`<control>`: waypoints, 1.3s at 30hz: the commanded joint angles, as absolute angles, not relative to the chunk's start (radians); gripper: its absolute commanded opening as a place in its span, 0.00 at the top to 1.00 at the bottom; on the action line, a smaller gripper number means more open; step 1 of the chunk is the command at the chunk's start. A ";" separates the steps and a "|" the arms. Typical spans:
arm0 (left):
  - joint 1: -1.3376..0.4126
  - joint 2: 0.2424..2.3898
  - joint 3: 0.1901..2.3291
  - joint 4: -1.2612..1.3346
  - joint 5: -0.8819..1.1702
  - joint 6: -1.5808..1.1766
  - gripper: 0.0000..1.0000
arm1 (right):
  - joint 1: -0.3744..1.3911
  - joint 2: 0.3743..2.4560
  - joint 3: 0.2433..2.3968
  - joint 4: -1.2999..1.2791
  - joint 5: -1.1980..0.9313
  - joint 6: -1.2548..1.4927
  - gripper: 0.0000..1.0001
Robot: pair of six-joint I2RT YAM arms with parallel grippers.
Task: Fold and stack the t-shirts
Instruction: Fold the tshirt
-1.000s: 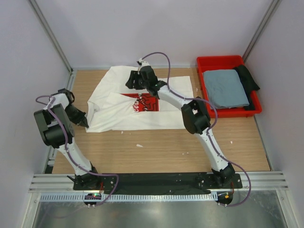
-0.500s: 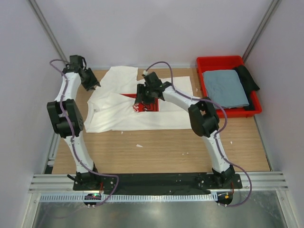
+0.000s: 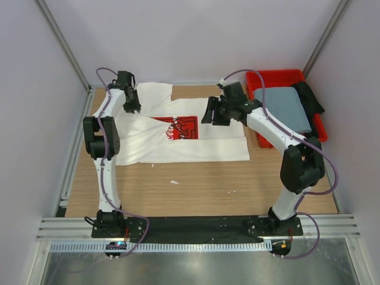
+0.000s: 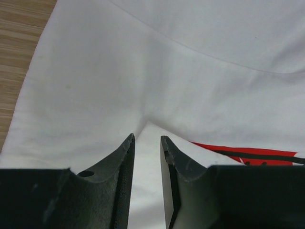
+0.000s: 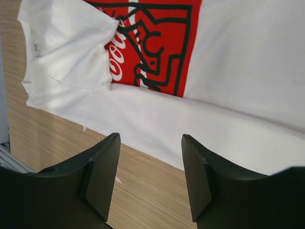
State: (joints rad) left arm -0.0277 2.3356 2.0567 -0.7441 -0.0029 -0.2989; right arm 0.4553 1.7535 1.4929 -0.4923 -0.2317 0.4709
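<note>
The large white t-shirt (image 3: 178,148) lies partly folded on the wooden table, its red Coca-Cola print (image 3: 185,126) facing up. My left gripper (image 3: 132,107) hovers over the shirt's far left part. In the left wrist view its jaws (image 4: 147,138) stand narrowly apart above white cloth (image 4: 190,71), with nothing between them. My right gripper (image 3: 209,116) is just right of the print. In the right wrist view it (image 5: 150,136) is wide open and empty above the shirt's edge (image 5: 248,62) and bare wood. The grey-blue t-shirt (image 3: 284,110) lies folded in the bin.
The red plastic bin (image 3: 276,75) stands at the far right of the table, with a dark cloth (image 3: 310,95) along its right side. Small white scraps (image 3: 174,181) lie on the wood in front of the shirt. Grey walls enclose the table.
My left arm swung from the table's left edge up to the shirt's far left corner. My right gripper moved from the shirt's far middle to the right of the print.
</note>
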 commanded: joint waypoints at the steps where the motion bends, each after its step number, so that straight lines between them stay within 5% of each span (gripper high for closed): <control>1: -0.044 2.332 2.052 -0.709 -0.055 -0.245 0.71 | 0.436 1.707 1.427 -0.496 -0.259 0.443 0.40; 26: -0.069 2.419 2.097 -0.719 -0.124 -0.201 0.78 | 0.423 1.690 1.354 -0.451 -0.291 0.482 0.40; 35: -0.074 2.421 2.137 -0.724 -0.127 -0.206 0.99 | 0.423 1.695 1.356 -0.446 -0.298 0.486 0.41; 39: -0.077 2.385 2.141 -0.726 -0.163 -0.221 1.00 | 0.423 1.697 1.358 -0.454 -0.296 0.485 0.41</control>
